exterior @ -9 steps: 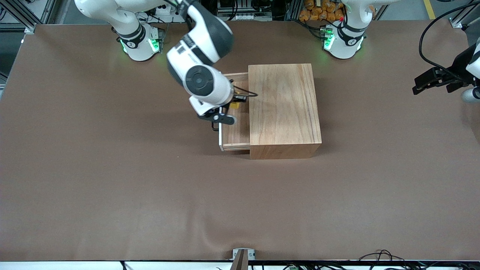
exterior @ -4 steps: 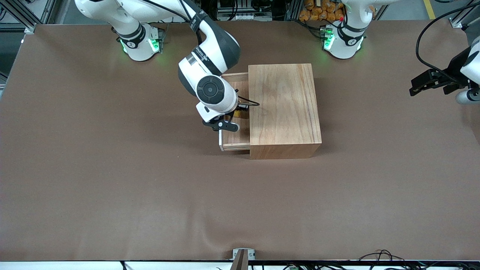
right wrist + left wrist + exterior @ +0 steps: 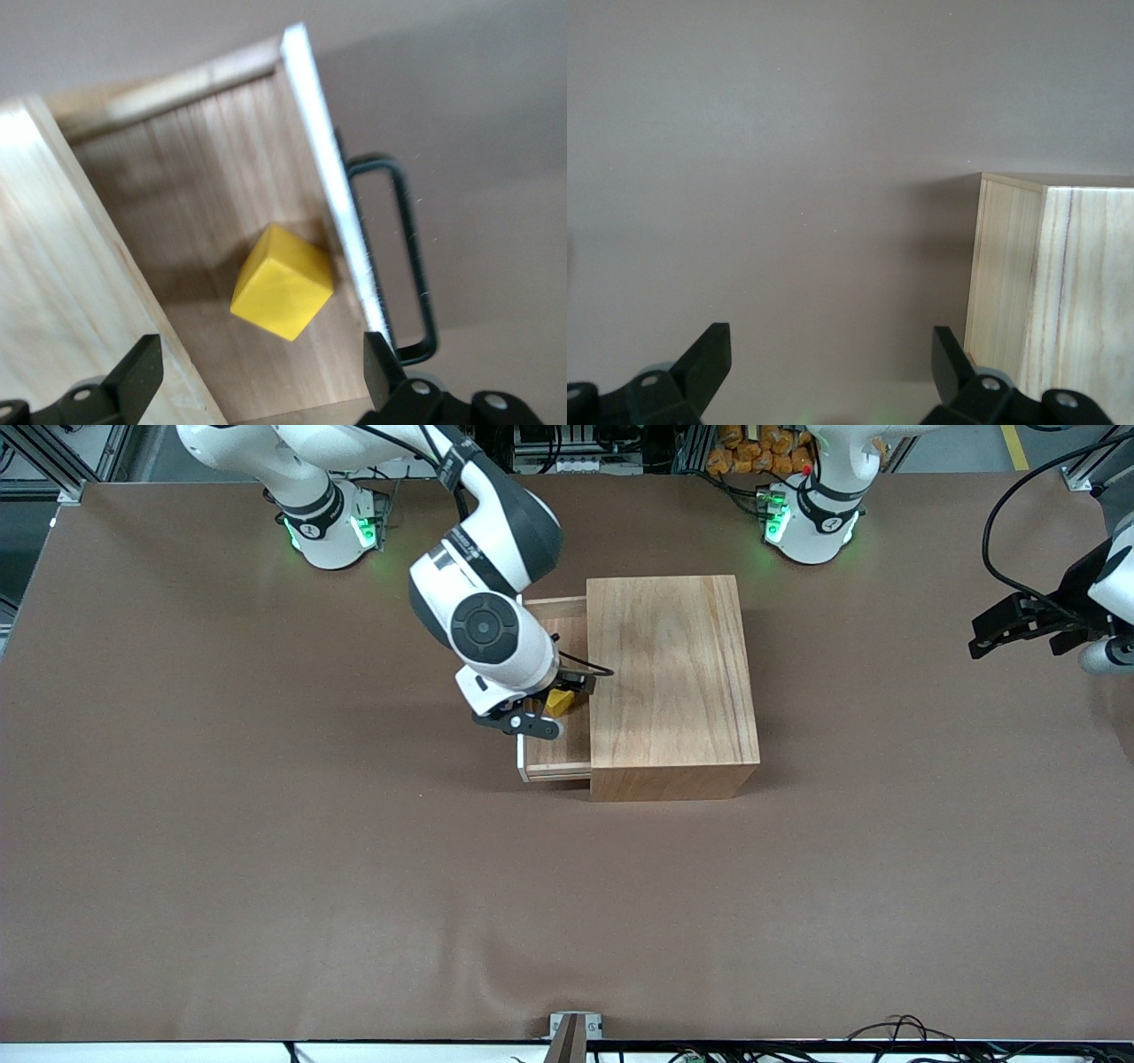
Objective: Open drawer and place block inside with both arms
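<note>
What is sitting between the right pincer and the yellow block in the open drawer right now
Nothing visible. The right pincer is open directly over the block, which lies in the drawer with only air between them.

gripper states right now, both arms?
Left gripper: open, empty, over bare table beside the wooden box.
Right gripper: open, over the drawer; block not gripped.

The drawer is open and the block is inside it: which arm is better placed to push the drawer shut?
Probably the right. The right gripper, open, hangs over the drawer with the block below it. The left gripper, open, waits at the table's left-arm end, away from the wooden box.
</note>
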You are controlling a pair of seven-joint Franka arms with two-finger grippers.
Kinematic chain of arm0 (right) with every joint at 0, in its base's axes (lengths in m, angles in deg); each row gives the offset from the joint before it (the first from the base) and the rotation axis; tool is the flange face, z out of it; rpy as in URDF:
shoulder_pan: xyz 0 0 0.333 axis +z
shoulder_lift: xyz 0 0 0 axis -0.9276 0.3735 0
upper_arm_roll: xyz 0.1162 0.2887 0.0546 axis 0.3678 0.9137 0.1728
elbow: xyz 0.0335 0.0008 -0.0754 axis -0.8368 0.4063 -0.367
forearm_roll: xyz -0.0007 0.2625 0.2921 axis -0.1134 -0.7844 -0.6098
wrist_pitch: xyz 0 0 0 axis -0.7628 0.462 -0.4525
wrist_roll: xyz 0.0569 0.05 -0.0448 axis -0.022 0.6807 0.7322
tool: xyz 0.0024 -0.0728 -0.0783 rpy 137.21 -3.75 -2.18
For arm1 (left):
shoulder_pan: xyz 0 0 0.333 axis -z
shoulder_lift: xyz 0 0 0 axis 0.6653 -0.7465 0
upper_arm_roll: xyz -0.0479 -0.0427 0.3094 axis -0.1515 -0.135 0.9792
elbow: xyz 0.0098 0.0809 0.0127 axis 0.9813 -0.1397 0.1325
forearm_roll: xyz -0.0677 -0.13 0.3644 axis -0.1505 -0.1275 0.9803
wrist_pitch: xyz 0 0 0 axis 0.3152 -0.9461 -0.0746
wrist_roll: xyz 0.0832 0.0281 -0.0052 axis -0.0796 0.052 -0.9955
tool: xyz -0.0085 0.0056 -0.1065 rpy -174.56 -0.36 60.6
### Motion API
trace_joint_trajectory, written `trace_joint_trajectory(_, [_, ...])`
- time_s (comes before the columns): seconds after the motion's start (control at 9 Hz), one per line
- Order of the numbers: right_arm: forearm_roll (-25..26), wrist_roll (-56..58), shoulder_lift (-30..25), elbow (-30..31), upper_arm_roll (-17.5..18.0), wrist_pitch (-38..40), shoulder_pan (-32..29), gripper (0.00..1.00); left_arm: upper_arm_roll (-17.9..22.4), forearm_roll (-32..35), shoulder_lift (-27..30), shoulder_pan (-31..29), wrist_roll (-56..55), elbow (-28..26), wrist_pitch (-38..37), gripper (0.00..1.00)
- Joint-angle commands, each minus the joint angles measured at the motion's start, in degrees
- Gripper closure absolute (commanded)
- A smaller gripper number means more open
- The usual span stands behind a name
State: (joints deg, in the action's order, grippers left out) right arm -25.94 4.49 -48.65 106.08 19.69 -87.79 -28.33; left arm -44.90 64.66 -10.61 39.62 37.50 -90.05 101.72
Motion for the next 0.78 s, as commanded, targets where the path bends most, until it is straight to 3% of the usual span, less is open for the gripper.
trace_joint_trajectory(0.0, [0.8,0.6,-0.7,-8.0,0.3,7.3,-7.9,0.00,-0.8,1.0,1.3,-0.7,1.1,-1.4,1.0,0.00])
trace_joint_trajectory(0.33, [9.8,2.3,-6.3,-9.4,-0.7,10.0,-16.6,0.00,-0.7,1.0,2.2,-0.9,1.2,-3.4,2.3,0.00])
trace_joint_trajectory(0.67, [13.4,21.4,-12.2,-9.5,-0.3,17.5,-25.7,0.00,-0.7,1.0,4.7,-0.8,1.3,-7.5,7.1,0.00])
